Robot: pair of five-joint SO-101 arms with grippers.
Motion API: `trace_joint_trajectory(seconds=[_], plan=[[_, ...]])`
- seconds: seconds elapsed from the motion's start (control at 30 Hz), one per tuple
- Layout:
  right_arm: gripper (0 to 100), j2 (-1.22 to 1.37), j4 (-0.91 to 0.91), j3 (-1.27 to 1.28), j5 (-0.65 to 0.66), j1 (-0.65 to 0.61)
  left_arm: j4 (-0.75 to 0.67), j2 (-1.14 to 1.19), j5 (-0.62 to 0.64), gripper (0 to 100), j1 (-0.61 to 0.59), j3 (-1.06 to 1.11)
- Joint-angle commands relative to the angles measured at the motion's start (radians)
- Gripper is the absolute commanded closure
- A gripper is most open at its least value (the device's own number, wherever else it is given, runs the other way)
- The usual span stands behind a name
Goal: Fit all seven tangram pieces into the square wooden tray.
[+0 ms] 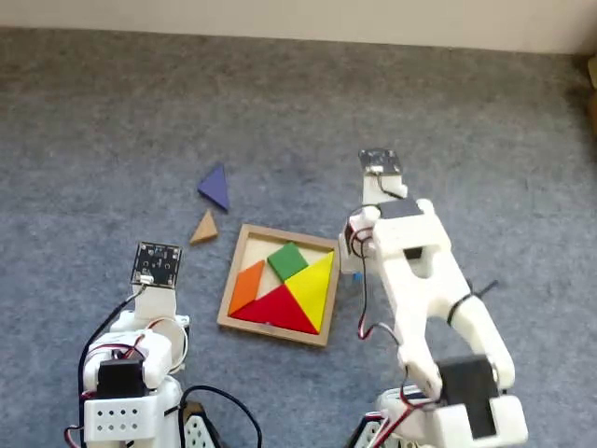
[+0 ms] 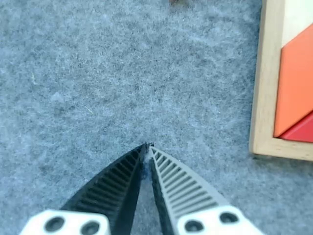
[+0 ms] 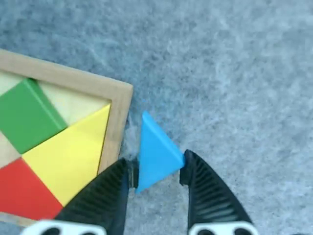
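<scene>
Grey carpet (image 1: pixel 112 121) under everything, wooden tray (image 1: pixel 288 236) in the middle. Tray holds green square (image 1: pixel 288 260), yellow triangle (image 1: pixel 312 287), red triangle (image 1: pixel 277 310) and orange piece (image 1: pixel 247 287) (bare wood shows along its far edge). Right gripper (image 3: pixel 156 167) is clamped on a blue triangle (image 3: pixel 155 152) just outside the tray's rim, next to the yellow triangle. Left gripper (image 2: pixel 147 147) is clenched with nothing in it, over carpet beside the tray's orange side. Purple triangle (image 1: pixel 215 187) and tan triangle (image 1: pixel 204 229) lie off the tray's far-left corner, the tan one nearer.
</scene>
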Motion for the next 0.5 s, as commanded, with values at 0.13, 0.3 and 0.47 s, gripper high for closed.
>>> trace_joint_trajectory(seconds=[0.13,0.3,0.47], plan=[[93.7,-0.120,0.012,-0.004,-0.011,-0.134,0.008,-0.038,0.008,99,-0.008,0.021],[93.7,-0.116,0.012,-0.005,-0.080,-0.239,0.008,-0.038,0.008,99,-0.008,0.021],[93.3,-0.114,0.002,-0.010,-0.227,-0.363,0.008,-0.038,0.008,99,-0.008,0.021]])
